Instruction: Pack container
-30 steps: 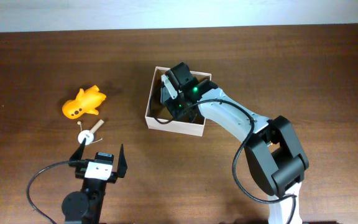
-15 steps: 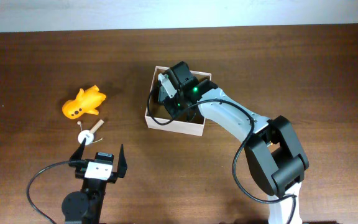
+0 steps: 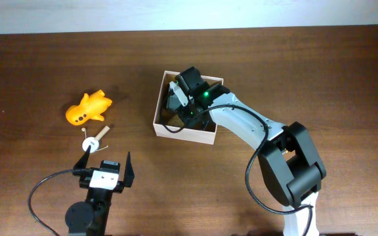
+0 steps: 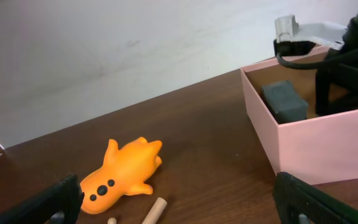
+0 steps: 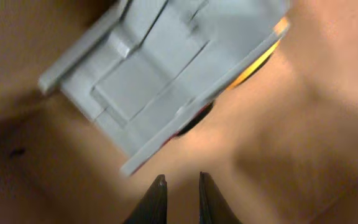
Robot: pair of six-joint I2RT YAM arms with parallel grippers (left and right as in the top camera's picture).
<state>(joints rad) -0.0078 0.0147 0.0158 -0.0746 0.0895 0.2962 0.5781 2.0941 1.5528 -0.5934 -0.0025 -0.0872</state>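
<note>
Biggest thing we've got is the dark brown wooden table (image 3: 320, 65), which everything sits on. Next is the white-and-black right robot arm (image 3: 245, 126), reaching from the lower right up into the square, shallow cardboard container with white walls and a tan inside (image 3: 184, 134). That container sits about midway between the table's left and right, toward the far edge.

The right gripper (image 5: 180, 190) is down inside it, and its wrist cam shows the two dark fingertips pinched almost together with nothing between them. Right in front of them is a pale grey blocky plastic piece with yellow and red bits along one edge (image 5: 160, 81), lying on the tan floor.

The left gripper (image 3: 105, 160) hangs at the near-left of the table with its fingers spread wide, holding nothing.

An orange rubbery animal-shaped toy with black dots (image 3: 88, 109) lies on the table well left of the container. From the left wrist we also spot a dark grey block (image 4: 284, 101) in a corner of the container, and we can't tell if it's that same plastic piece.

Smallest is a little wooden peg with a white disc end (image 3: 97, 139), between the orange toy and the left gripper.
</note>
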